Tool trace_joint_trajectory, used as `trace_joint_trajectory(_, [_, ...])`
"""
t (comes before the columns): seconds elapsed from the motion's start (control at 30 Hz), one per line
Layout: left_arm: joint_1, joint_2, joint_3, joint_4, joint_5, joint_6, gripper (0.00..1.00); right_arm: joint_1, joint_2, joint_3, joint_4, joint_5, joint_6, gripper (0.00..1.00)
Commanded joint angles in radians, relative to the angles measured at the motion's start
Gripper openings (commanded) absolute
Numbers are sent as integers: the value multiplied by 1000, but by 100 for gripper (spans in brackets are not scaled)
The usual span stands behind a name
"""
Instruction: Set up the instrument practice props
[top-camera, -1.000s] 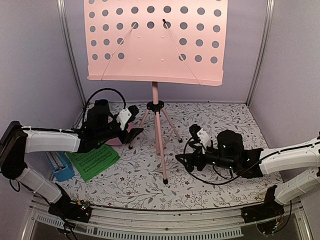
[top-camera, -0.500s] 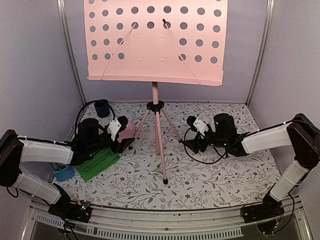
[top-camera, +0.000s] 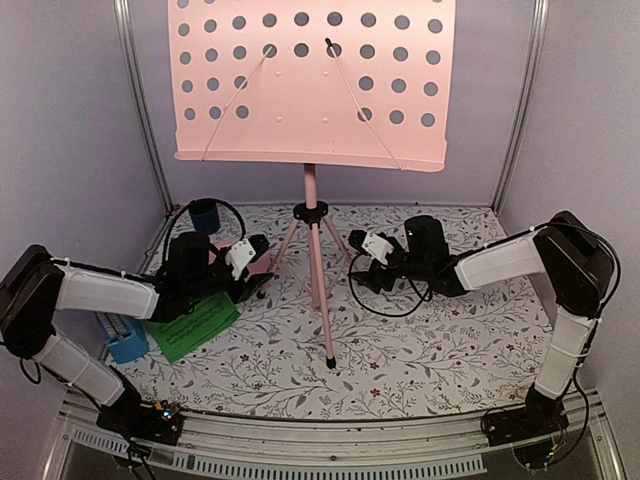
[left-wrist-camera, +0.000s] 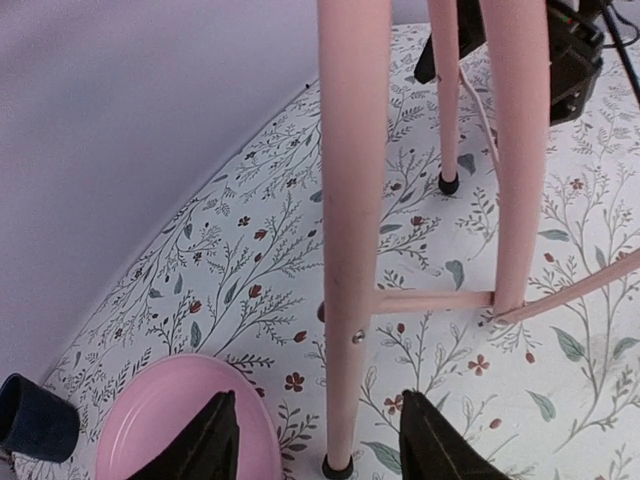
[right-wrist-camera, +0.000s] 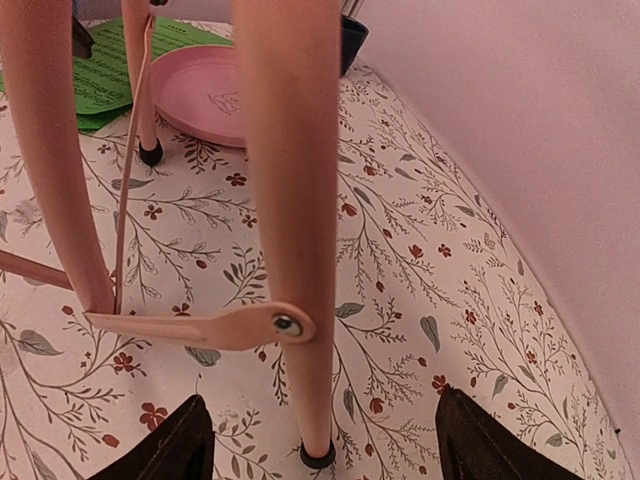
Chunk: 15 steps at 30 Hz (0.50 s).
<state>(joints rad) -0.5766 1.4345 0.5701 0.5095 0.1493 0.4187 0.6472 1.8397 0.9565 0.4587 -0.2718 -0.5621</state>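
Music stand (top-camera: 310, 90) stands upright mid-counter (top-camera: 420, 350), between both arms. Its outer legs rise steeply, one inside each pincer. Left pincer (left-wrist-camera: 320, 445) is open astride the left leg (left-wrist-camera: 352, 200). Right pincer (right-wrist-camera: 325, 440) is open wider astride the right leg (right-wrist-camera: 290, 200). We see gaps either side; neither grips.
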Motion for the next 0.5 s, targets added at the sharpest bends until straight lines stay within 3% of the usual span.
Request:
trace_joint_trajectory(0.0, [1, 58, 49, 2, 13, 71, 54, -8, 42, 56, 14, -52, -50, 76])
trace_joint_trajectory(0.23, [-4, 142, 126, -17, 28, 109, 47, -7, 82, 108, 3, -63, -67, 68])
trace_joint_trajectory(0.47, [-15, 184, 147, 24, 0, 122, 30, -8, 112, 140, 7, -58, -82, 57])
